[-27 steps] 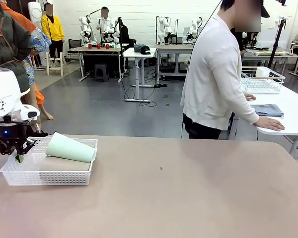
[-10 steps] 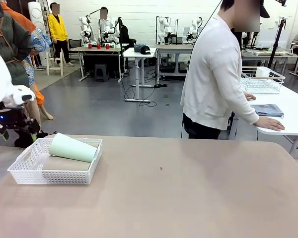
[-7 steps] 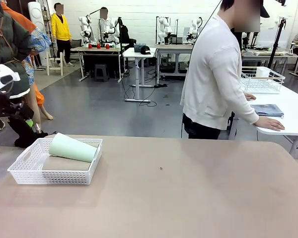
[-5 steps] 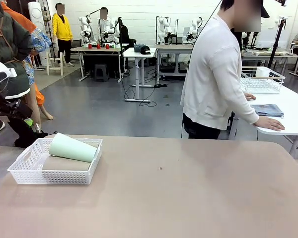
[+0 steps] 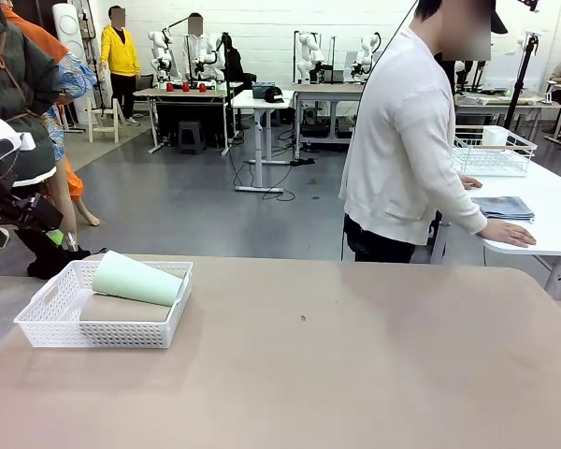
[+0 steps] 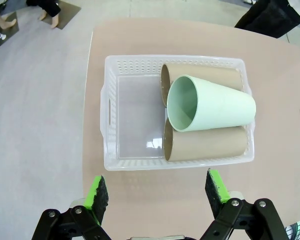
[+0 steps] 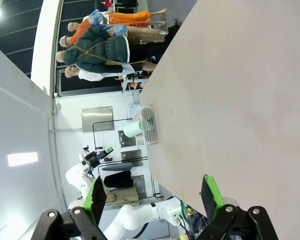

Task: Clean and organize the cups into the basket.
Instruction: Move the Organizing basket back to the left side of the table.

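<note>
All three cups (image 6: 205,117) lie on their sides in the basket (image 6: 125,112) at the desk's (image 5: 355,374) far-left, long axes across it. Left end effector (image 6: 157,192) hovers above, jaws apart, empty. It's the nearer one; right end effector (image 7: 152,197), also apart, is well off.

Count on the table (image 5: 355,374): one white lattice basket (image 6: 110,107), holding three cups lying on their sides. Two are tan-brown cups (image 6: 210,143) (image 6: 205,75); one is a mint green cup (image 6: 210,107) resting on top across both. Two grippers seen, the left gripper (image 6: 157,192) and the right gripper (image 7: 152,197), each with two green-padded fingers set wide apart; several people (image 5: 407,140) at the far side.
</note>
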### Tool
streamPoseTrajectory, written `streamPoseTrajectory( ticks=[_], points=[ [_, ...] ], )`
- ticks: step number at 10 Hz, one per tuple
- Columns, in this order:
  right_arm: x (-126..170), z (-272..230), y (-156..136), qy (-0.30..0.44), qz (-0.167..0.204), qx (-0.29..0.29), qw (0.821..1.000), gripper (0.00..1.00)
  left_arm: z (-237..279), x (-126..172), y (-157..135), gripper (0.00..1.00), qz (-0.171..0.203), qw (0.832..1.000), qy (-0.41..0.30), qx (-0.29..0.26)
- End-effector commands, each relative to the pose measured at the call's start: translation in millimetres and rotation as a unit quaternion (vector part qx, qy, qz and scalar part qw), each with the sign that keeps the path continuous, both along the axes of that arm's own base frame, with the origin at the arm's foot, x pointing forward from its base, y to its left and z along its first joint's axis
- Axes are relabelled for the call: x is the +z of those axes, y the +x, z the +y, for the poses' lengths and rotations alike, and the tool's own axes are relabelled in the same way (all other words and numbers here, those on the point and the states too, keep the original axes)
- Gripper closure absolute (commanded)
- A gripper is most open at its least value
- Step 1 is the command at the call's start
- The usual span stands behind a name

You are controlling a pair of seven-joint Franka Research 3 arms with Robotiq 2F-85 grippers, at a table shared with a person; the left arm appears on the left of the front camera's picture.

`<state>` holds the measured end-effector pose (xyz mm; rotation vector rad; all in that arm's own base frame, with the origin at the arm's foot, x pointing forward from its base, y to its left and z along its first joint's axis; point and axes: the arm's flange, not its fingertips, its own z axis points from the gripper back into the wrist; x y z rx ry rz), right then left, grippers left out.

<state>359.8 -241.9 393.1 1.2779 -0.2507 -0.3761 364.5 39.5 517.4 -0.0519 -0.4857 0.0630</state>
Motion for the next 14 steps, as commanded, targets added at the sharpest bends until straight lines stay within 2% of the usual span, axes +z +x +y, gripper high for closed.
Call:
streamPoseTrajectory(
  ticks=[1, 4, 5, 6, 7, 9, 11, 14],
  points=[
    [0, 4, -1, -0.006, -0.001, -0.005, 1.000, 0.00, 3, 1, 1, 0.00, -0.006, 1.000, -0.004, 0.003],
    [0, 4, -1, -0.006, -0.001, -0.005, 1.000, 0.00, 1, 0, 0, 0.00, 0.000, 1.000, 0.000, 0.001],
    [0, 4, -1, -0.006, -0.001, -0.005, 1.000, 0.00, 23, 8, 5, 0.00, 0.020, 0.997, -0.073, -0.017],
    [0, 4, -1, -0.006, -0.001, -0.005, 1.000, 0.00, 52, 13, 8, 0.00, 0.043, 0.984, -0.169, -0.023],
    [0, 4, -1, -0.006, -0.001, -0.005, 1.000, 0.00, 93, 22, 9, 0.00, 0.065, 0.959, -0.274, -0.034],
    [0, 4, -1, -0.006, -0.001, -0.005, 1.000, 0.00, 152, 29, 13, 0.00, 0.081, 0.918, -0.385, -0.054],
    [0, 4, -1, -0.006, -0.001, -0.005, 1.000, 0.00, 210, 20, 14, 0.00, 0.068, 0.887, -0.452, -0.066],
    [0, 4, -1, -0.006, -0.001, -0.005, 1.000, 0.00, 282, -16, 18, 0.00, 0.073, 0.840, -0.530, -0.090]
  ],
)
